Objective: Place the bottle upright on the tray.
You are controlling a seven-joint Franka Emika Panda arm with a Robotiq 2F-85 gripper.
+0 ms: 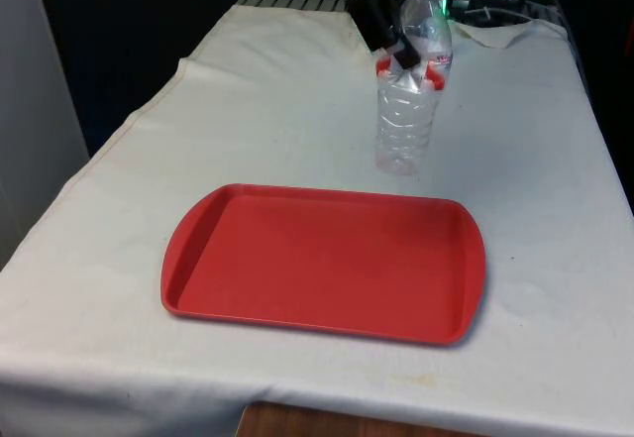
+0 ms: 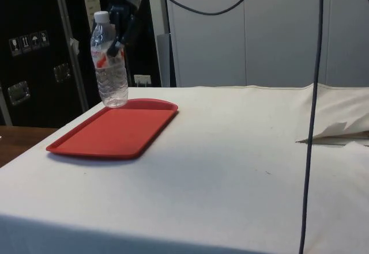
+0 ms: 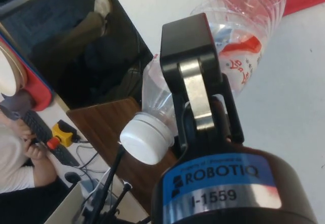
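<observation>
Bottle (image 1: pixel 411 90): clear ribbed plastic, white cap, red label, long axis near vertical, held clear of the cloth. Gripper (image 1: pixel 411 55): black, jaws closed on the label band. Tray (image 1: pixel 327 259): red, rimmed, smooth, lying at 7 o'clock of the bottle in the front view.
</observation>
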